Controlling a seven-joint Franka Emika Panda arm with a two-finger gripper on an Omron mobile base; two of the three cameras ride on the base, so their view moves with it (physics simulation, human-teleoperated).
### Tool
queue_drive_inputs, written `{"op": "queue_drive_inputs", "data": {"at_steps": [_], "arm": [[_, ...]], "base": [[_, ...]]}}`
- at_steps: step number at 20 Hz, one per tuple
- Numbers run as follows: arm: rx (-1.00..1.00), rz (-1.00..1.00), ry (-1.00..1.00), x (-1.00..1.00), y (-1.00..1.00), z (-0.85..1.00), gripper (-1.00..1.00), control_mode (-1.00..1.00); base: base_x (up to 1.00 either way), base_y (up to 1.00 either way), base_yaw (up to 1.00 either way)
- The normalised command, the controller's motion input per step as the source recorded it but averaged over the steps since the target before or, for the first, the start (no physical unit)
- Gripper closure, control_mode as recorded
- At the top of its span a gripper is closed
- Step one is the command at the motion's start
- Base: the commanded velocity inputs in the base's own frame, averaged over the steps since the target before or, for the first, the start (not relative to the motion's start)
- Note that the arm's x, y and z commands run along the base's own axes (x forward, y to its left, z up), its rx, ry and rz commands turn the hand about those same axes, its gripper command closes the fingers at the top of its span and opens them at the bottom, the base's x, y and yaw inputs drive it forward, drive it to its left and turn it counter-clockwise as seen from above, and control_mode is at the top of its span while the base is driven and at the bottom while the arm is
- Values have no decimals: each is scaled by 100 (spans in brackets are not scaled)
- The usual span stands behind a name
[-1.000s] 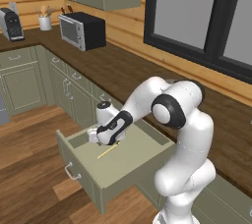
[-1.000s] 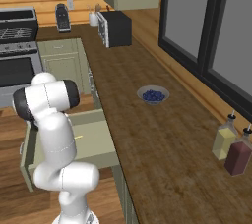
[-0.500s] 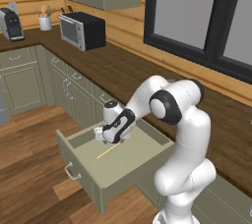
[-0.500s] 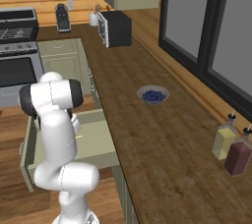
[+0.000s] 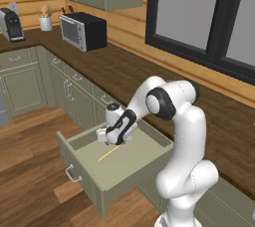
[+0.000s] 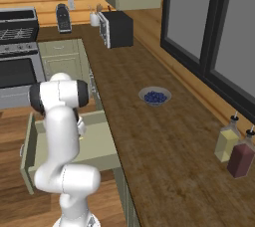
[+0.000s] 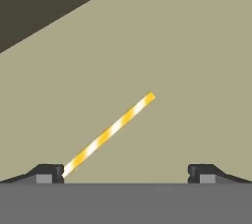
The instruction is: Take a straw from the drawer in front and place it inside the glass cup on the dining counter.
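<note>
The sage-green drawer stands pulled out, its pale floor bare but for the straw, a thin yellow-and-white striped stick lying at a slant. My gripper hangs low inside the drawer just above the straw's far end, open. In the hand view the straw runs from beside the left fingertip up to the right, and the gripper holds nothing between its widely spread tips. The drawer also shows behind my arm in the right base view. The glass cup and the dining counter are out of view.
A grey bowl of blueberries sits on the dark wood worktop, with two bottles at its right end. A black toaster oven stands further back. A stove is to the left, wooden floor below the drawer.
My gripper has sunk slightly lower into the drawer, closer to the straw. The straw and the drawer have stayed put.
</note>
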Motion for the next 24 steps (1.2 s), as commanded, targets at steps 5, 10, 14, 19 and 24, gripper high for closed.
{"op": "queue_drive_inputs", "data": {"at_steps": [5, 10, 14, 19, 24], "arm": [[1, -1, 0, 15, 0, -28, -100, -100], [1, -5, 0, 1, 0, -28, -100, -100], [1, -4, 0, 8, 0, -26, -100, -100], [2, -3, 0, 16, 0, -25, -100, -100], [3, -1, 0, 22, 0, -30, -100, -100]], "base": [[0, 0, 0], [0, 0, 0], [0, 0, 0], [0, 0, 0], [0, 0, 0]]}}
